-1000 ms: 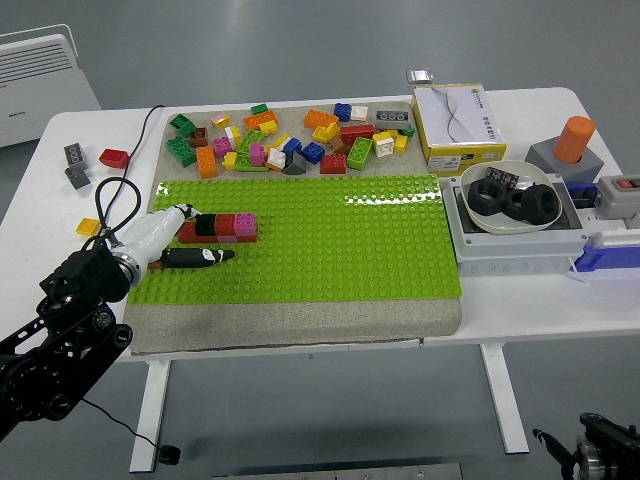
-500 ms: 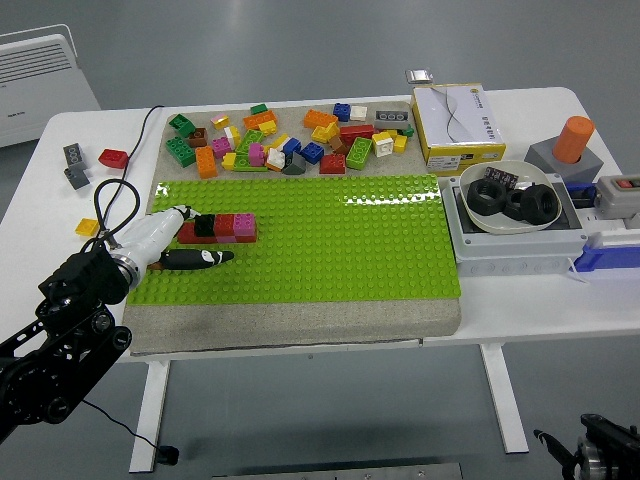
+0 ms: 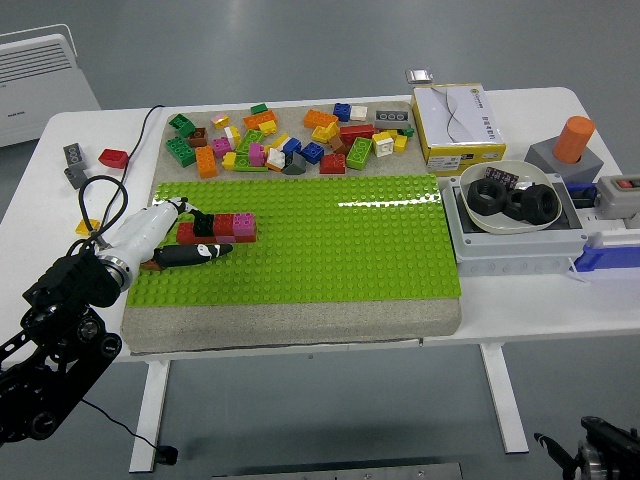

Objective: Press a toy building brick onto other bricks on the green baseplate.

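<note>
The green baseplate (image 3: 330, 240) lies on a grey mat in the middle of the table. A short row of bricks (image 3: 225, 227), red, black, red and magenta, stands on its left end. My left hand (image 3: 175, 235) is at the row's left end, its white-and-black fingers (image 3: 192, 254) stretched along the row's near side and over the black brick. It holds nothing that I can see. My right hand is partly in view at the bottom right corner.
A pile of loose bricks (image 3: 290, 140) lies behind the baseplate. A yellow box (image 3: 455, 125) and a grey tray with a white bowl of black rings (image 3: 515, 200) stand at the right. Loose bricks (image 3: 90, 160) and a black cable (image 3: 110, 195) lie at the left.
My left arm has shifted left and slightly back, and the hand has turned a little. The fingers stay at the brick row. The bricks have not moved.
</note>
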{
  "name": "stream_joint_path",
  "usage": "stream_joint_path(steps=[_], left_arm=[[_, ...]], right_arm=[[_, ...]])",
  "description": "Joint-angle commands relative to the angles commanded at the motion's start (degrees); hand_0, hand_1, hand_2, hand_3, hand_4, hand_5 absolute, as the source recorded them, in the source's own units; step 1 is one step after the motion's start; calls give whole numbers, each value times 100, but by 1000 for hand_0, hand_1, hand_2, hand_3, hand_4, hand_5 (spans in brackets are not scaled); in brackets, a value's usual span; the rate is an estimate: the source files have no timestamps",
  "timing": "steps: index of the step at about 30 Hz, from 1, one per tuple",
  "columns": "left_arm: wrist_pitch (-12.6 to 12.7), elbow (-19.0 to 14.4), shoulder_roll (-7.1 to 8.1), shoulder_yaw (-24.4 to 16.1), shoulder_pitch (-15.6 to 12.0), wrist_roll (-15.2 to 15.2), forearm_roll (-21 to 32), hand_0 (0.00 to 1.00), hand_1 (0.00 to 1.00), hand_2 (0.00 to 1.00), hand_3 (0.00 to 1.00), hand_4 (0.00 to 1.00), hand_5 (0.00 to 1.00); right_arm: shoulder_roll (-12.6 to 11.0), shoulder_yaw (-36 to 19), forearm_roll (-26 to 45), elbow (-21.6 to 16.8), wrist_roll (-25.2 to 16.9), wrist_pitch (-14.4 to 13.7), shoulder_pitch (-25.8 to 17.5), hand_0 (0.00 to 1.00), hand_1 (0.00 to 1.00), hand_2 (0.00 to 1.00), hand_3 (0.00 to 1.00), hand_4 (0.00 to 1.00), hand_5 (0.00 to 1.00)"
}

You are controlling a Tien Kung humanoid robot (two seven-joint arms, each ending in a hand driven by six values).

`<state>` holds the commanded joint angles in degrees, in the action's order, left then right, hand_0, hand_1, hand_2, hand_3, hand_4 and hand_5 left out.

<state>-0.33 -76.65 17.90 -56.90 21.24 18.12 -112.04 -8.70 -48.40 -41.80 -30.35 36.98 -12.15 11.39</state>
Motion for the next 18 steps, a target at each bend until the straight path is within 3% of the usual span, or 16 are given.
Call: stream_joint_path(steps=[5, 6, 11, 12, 17, 18], left_arm=[[382, -7, 31, -150, -234, -248, 134, 986, 971, 986, 746, 998, 690], [493, 12, 43, -193, -312, -332, 180, 952, 886, 903, 840, 998, 653], [859, 75, 77, -318, -609, -648, 312, 952, 886, 903, 840, 998, 653], [912, 81, 77, -335, -651, -700, 333, 891, 805, 828, 880, 960, 510], [1166, 140, 79, -584, -804, -941, 395, 891, 805, 828, 880, 960, 510], [1214, 148, 101, -652, -820, -994, 416, 861, 781, 813, 945, 889, 375]], right_arm=[[9, -55, -79, -6, 0, 37, 5, 578, 593, 669, 831, 998, 998], [11, -83, -127, -15, 0, 52, 18, 578, 594, 669, 830, 997, 998], [14, -134, -220, -40, 0, 80, 54, 578, 594, 669, 830, 997, 998], [13, -133, -221, -39, 0, 81, 58, 579, 594, 671, 830, 996, 998], [11, -88, -164, -14, 0, 78, 80, 579, 594, 671, 830, 996, 998], [10, -81, -154, -9, 0, 79, 83, 579, 595, 669, 831, 998, 998]])
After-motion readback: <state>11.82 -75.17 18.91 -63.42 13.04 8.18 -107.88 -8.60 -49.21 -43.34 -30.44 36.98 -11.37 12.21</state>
